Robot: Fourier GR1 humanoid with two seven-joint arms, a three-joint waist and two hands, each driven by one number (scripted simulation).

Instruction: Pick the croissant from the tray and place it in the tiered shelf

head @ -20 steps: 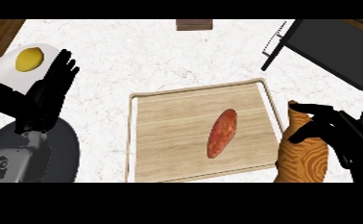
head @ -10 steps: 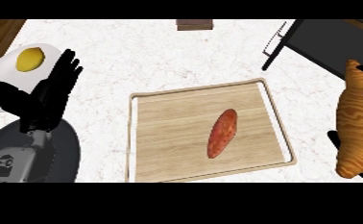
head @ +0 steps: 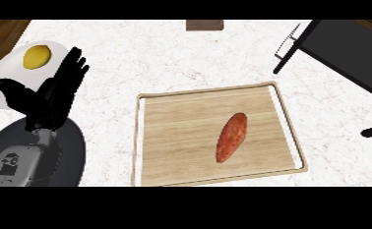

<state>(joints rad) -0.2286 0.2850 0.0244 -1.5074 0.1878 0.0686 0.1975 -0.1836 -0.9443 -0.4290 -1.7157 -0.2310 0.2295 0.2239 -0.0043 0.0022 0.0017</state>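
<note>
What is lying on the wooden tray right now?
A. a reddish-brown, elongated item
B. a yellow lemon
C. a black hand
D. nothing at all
A: a reddish-brown elongated item lies alone on the light wooden tray; the yellow lemon sits on a white plate at the far left.

No readable text, label, brand, number or sign shows anywhere.

shelf cut off, right hand mostly offscreen

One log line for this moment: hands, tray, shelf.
left hand: open, resting at left | right hand: only a black tip at right edge | wooden tray: holds reddish-brown oblong item, untouched | black shelf: upper right
</note>
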